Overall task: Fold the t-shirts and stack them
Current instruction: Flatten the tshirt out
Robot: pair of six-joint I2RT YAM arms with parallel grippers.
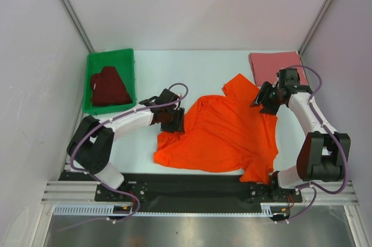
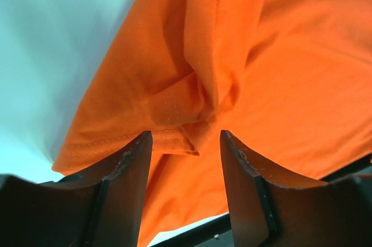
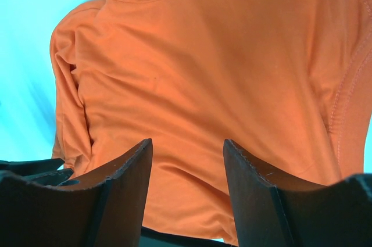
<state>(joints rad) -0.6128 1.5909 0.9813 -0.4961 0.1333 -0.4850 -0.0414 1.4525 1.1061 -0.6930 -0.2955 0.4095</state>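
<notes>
A bright orange t-shirt [image 1: 224, 131] lies spread and rumpled across the middle of the table. My left gripper [image 1: 174, 120] hovers open over its left sleeve; a bunched sleeve hem [image 2: 186, 133] shows just beyond the spread jaws, which hold nothing. At the shirt's upper right edge my right gripper [image 1: 263, 100] is open too, with smooth orange cloth [image 3: 209, 84] beneath the gap. A folded dusty rose pink t-shirt [image 1: 278, 64] rests at the back right. The dark maroon t-shirt [image 1: 108, 87] is crumpled in the bin.
A green plastic bin [image 1: 129, 72] stands at the back left. White walls close in the table on three sides. A black rail [image 1: 186, 186] runs along the near edge by the arm bases. Bare white tabletop [image 1: 186, 70] lies behind the orange shirt.
</notes>
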